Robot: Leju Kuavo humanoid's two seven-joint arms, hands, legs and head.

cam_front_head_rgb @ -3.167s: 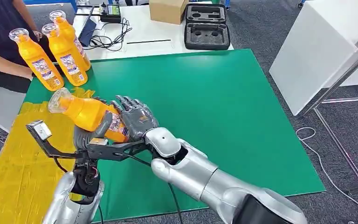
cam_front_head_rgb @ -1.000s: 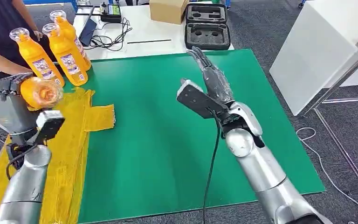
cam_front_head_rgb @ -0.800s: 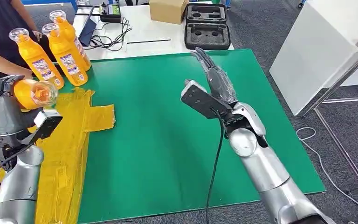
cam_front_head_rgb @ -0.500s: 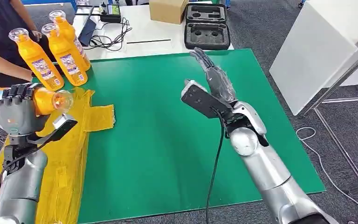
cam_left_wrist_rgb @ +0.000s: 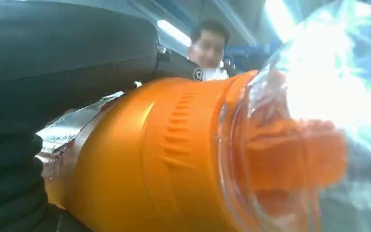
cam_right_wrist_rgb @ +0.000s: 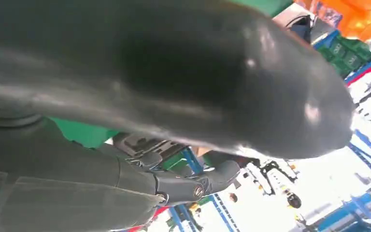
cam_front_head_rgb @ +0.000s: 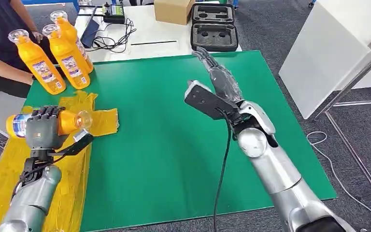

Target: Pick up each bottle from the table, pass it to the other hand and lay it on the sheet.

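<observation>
Over the last few moments the left hand [cam_front_head_rgb: 42,126] had carried its bottle [cam_front_head_rgb: 70,121] down from chest height over the yellow sheet [cam_front_head_rgb: 26,181] and turned it level, cap toward the green mat [cam_front_head_rgb: 183,145] — by the look of it the handover was done and only the laying-down remained. The fingers were wrapped round the bottle's middle, and whether it touched the sheet yet could not be told; the left wrist view showed the orange body [cam_left_wrist_rgb: 164,154] pressed against the dark palm. The right hand [cam_front_head_rgb: 220,79] had drawn away and hung over the far part of the mat, fingers straight and spread, holding nothing. Counted from largest to smallest: one mat, one sheet, one open tool case [cam_front_head_rgb: 214,28], one cardboard box [cam_front_head_rgb: 173,9] — and four bottles, three standing bottles [cam_front_head_rgb: 60,50] at the mat's far left corner and the one in hand.
</observation>
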